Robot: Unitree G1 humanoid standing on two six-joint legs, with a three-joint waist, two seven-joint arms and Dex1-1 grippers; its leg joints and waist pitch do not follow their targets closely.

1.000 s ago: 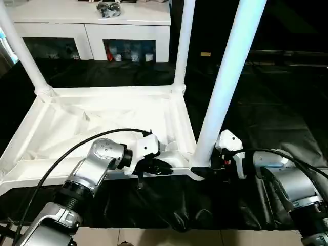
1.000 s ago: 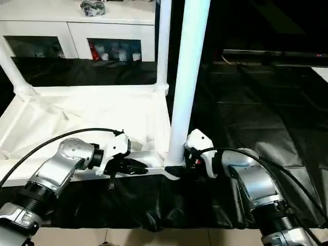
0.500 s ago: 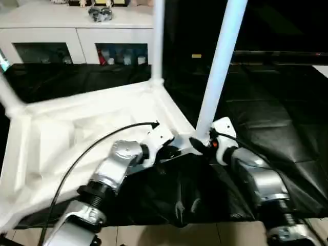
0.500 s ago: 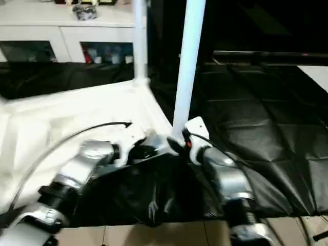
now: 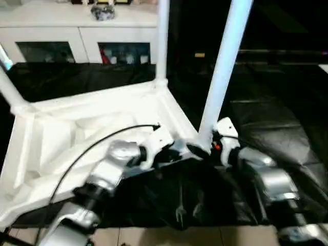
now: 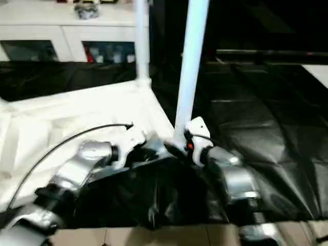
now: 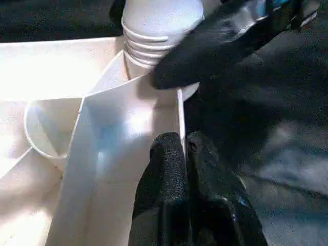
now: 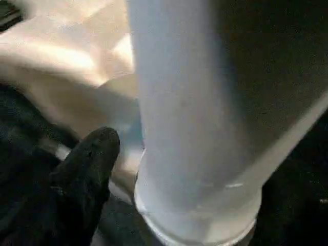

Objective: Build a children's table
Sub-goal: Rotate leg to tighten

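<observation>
White plastic first: children's table (image 5: 92,118), lying upside down on black cloth (image 5: 277,102), ribbed underside facing up. Carries three legs upright in corner sockets: two far ones (image 5: 162,41) (image 5: 9,87), and the near leg (image 5: 220,82) rising between the two arms.

Looks like the seating step for that near leg, close to done. Ringed collar sits down on its socket.

Left gripper (image 7: 182,146): closed tight, apparently pinching the thin rim wall of the table just beside that corner, steadying it.

Right gripper (image 5: 197,150): spread wide about the foot of the near leg, one finger (image 8: 89,159) just beside the collar and seemingly not pressing.

Next, probably: calls for swinging the table back round with the right gripper still at the leg's foot, and keeping the rim pinned meanwhile.
</observation>
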